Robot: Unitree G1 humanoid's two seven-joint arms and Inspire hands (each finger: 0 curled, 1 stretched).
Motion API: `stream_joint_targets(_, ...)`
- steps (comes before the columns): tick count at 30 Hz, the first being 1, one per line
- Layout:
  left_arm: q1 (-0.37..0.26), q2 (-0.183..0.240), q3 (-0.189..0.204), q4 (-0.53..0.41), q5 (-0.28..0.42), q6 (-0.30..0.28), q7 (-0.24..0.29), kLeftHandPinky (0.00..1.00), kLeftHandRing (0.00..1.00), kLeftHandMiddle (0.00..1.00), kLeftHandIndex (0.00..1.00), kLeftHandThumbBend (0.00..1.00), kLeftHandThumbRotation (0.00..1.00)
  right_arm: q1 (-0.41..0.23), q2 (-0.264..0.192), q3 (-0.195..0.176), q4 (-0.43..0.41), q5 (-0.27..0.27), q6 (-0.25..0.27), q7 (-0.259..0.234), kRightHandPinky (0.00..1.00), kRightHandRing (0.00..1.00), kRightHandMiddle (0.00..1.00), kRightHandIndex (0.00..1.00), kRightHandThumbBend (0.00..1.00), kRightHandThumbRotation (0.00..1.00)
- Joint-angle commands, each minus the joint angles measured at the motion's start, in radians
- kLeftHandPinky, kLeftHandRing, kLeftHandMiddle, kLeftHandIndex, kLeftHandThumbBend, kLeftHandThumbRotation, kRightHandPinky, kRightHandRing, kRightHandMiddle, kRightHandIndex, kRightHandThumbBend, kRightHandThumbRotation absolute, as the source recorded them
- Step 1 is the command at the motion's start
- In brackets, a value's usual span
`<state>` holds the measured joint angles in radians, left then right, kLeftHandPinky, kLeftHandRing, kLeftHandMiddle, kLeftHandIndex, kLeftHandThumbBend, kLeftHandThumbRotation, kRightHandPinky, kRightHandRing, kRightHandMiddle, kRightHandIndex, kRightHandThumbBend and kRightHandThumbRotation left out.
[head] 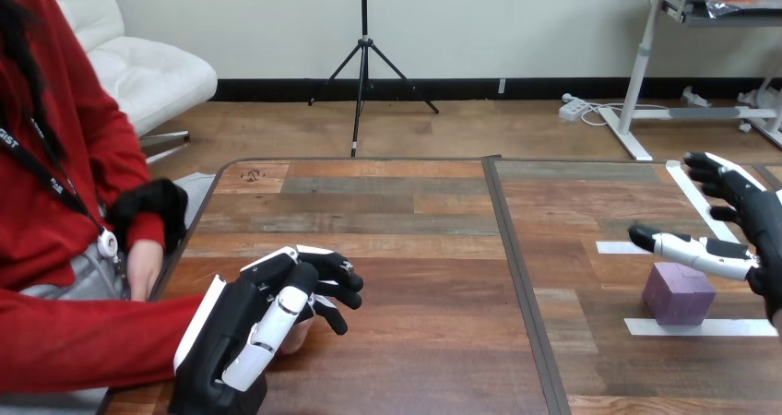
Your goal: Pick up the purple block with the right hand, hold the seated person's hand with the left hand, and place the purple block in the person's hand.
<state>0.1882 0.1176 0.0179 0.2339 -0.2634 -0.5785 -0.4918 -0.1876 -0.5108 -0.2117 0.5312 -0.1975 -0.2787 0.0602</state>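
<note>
The purple block (680, 293) sits on the table (415, 249) at the right, between white tape strips. My right hand (752, 226) hovers open just above and behind it, with the thumb stretched over the block's top and the fingers spread farther back. At the lower left, my left hand (244, 327) hovers over the person's hand (297, 337), which reaches in on a red sleeve. My left hand's fingers and thumb curl in the air above that hand, and only a small part of it shows beneath them.
White tape strips (701, 327) mark the table around the block. A dark seam (516, 277) runs front to back down the table's middle. The person's other hand (145, 269) rests off the table's left edge.
</note>
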Motion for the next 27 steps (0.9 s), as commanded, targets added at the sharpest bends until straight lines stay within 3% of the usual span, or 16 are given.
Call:
stream_joint_targets(1, -0.068, -0.006, 0.007, -0.006, -0.011, -0.027, -0.006, 0.38, 0.54, 0.58, 0.55, 0.44, 0.71, -0.105, -0.043, 0.023, 0.035, -0.028, 0.036, -0.024, 0.87, 0.92, 0.92, 0.9, 1.0, 0.3)
stream_joint_targets(12, -0.074, -0.006, 0.009, 0.005, -0.018, -0.036, -0.017, 0.37, 0.53, 0.57, 0.54, 0.43, 0.71, -0.165, -0.069, 0.066, 0.137, -0.09, 0.07, -0.04, 0.83, 0.93, 0.94, 0.93, 1.0, 0.24)
stream_joint_targets(15, -0.075, -0.008, 0.009, 0.006, -0.018, -0.036, -0.018, 0.37, 0.52, 0.56, 0.54, 0.43, 0.71, -0.189, -0.066, 0.07, 0.166, -0.084, 0.116, -0.029, 0.82, 0.94, 0.95, 0.94, 1.0, 0.22)
stream_joint_targets(27, -0.082, -0.008, 0.01, 0.007, -0.012, -0.03, -0.013, 0.36, 0.52, 0.56, 0.53, 0.44, 0.7, -0.256, -0.097, 0.135, 0.325, -0.115, 0.06, -0.01, 0.83, 0.97, 0.96, 0.96, 1.0, 0.16)
